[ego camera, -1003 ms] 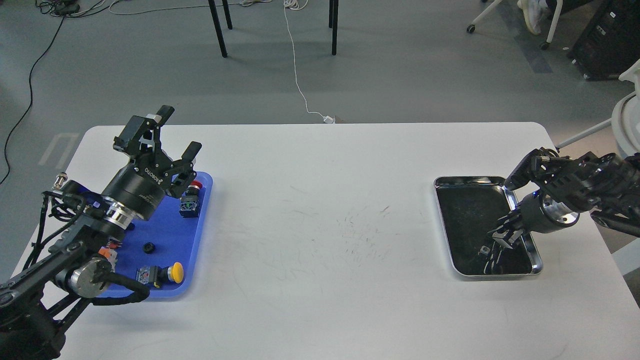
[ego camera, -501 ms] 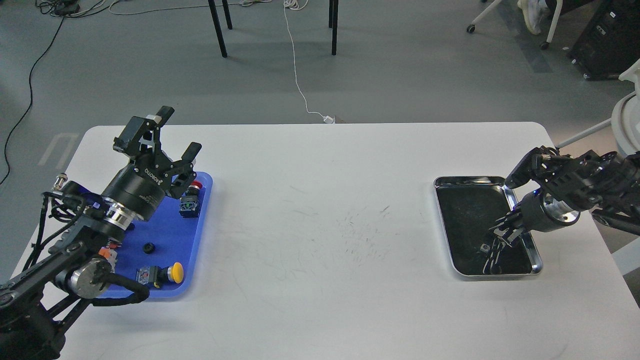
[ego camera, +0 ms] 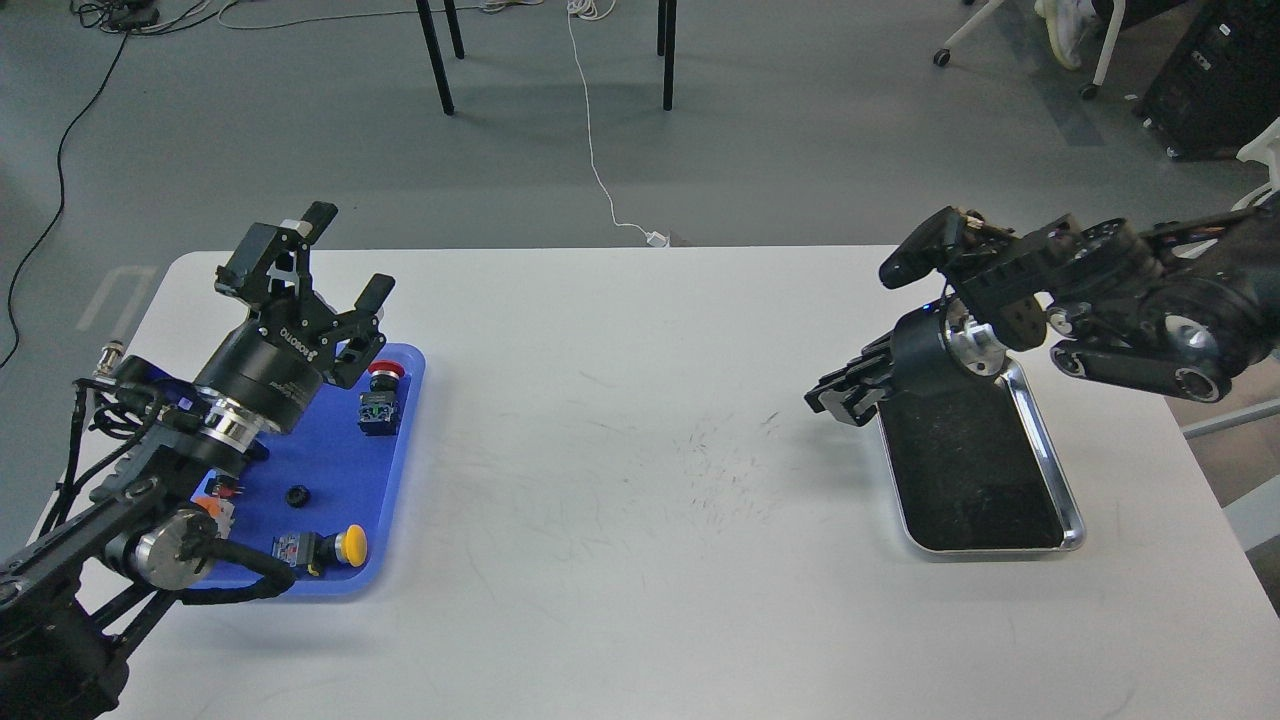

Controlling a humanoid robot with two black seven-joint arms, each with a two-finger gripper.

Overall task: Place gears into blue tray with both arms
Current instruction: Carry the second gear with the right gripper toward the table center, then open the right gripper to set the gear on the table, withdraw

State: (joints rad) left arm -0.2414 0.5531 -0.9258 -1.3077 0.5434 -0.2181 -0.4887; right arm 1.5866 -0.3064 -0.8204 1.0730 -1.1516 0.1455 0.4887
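Two arms are in view, and the right one has changed most: half a second ago the right gripper (ego camera: 838,392) was down inside the silver-rimmed metal tray with a black inside (ego camera: 1040,440); now it has lifted out and swung toward the table's middle, hanging just past that tray's far-left corner. Its fingers are dark and seen side-on, nearly closed, but I cannot tell whether a gear sits between them. If it does carry one, this looks like the start of the haul toward the bright blue rectangular plastic tray (ego camera: 395,470), well apart from it across the white table (ego camera: 640,560).

The left gripper (ego camera: 335,255) has barely shifted; its jaws stand wide apart and hold nothing, raised above the blue tray's far end. Below and behind it, on the tray floor, lies one tiny black toothed gear (ego camera: 296,495). Just beside the gripper's lower finger is a red-capped push-button switch (ego camera: 381,398), and further back toward the arm's base a yellow-capped push-button switch (ego camera: 325,548). Between the right gripper and the blue tray nothing stands; the switches crowd the landing area, though.
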